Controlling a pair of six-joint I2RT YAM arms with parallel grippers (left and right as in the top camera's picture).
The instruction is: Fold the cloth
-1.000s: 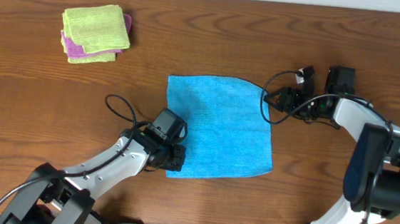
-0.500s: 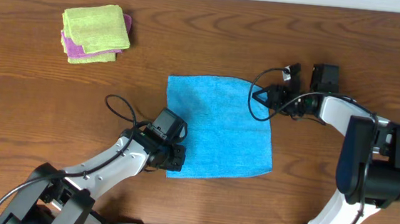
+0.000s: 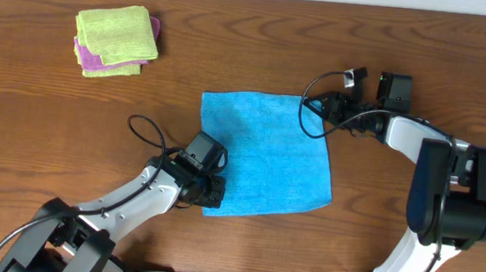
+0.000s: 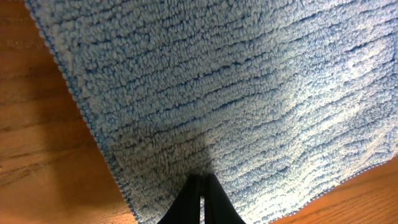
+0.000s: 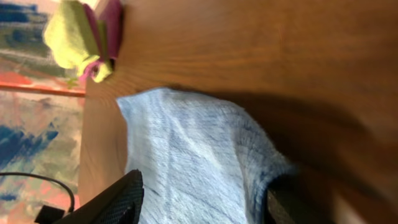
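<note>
On the wooden worktop (image 3: 34,137), the sky-blue cloth (image 3: 266,155) lies spread flat near the middle, a little closer to the near edge, as we look down on both arms. We see the left gripper (image 3: 213,191) at the cloth's near-left corner. In the left wrist view its fingers (image 4: 194,202) are clenched tight together, tips pressed against the terry pile of the cloth (image 4: 236,93). We cannot tell whether any fabric is pinched between them.

The right gripper (image 3: 319,112) reaches in from the right edge to the cloth's far-right corner. Through its wrist camera we see the two fingers (image 5: 121,199) standing well apart and released. The cloth (image 5: 186,162) runs between them, its corner slightly humped beside the right-hand finger.

Towards the far-left corner of the worktop sits a folded lime-green cloth (image 3: 116,32) stacked on a purple cloth (image 3: 84,54), well apart from both arms.
</note>
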